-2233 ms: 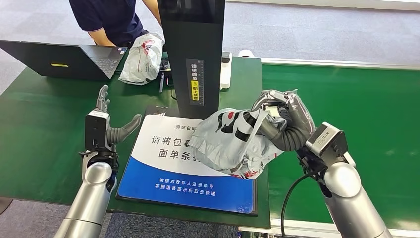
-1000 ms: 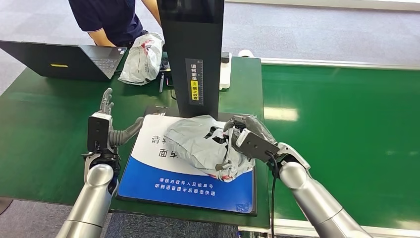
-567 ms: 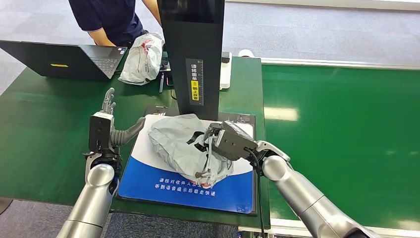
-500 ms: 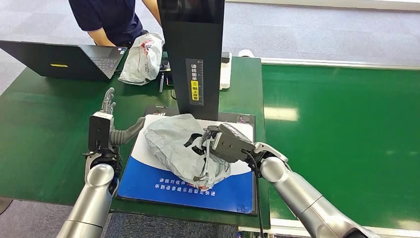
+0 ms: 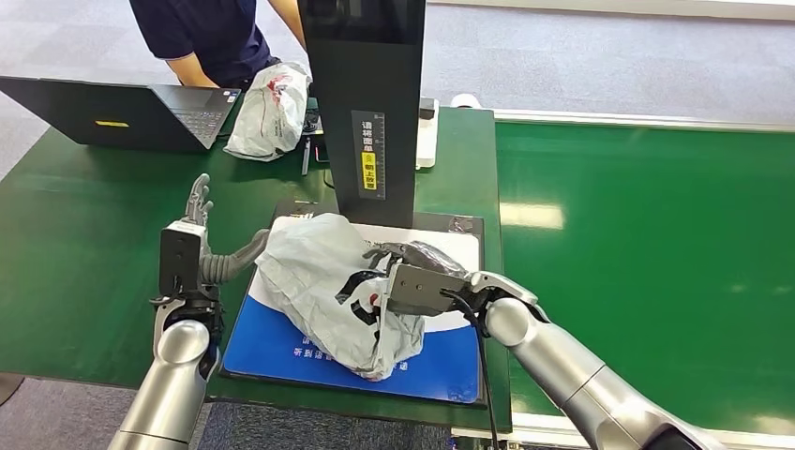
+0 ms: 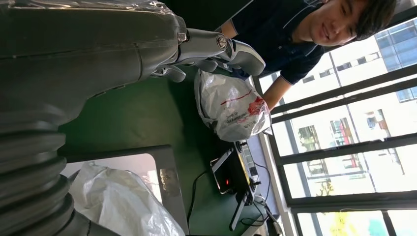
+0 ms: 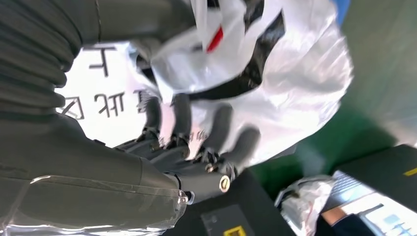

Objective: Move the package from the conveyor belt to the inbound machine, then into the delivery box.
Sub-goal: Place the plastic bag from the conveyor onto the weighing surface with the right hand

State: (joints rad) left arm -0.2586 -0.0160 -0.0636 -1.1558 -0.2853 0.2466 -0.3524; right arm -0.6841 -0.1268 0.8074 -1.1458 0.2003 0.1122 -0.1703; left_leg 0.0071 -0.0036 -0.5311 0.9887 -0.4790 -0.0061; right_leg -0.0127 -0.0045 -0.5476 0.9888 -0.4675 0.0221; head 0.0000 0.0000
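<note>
The inbound machine's black column (image 5: 366, 103) carries a vertical label (image 5: 368, 153): white Chinese characters, among them 请将面单, above a yellow strip too small to read. Its blue-and-white mat (image 5: 450, 352) shows small white characters along the front edge, mostly hidden by the package (image 5: 319, 291).

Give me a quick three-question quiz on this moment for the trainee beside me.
1. True or false: the right hand grips the grey package.
2. The package lies on: A) the conveyor belt; B) the blue-and-white scan pad; C) the laptop.
3. How is the left hand posed?

Key: 1 true. 2 B. 3 Open, fingers spread, beside the pad's edge, holding nothing.
</note>
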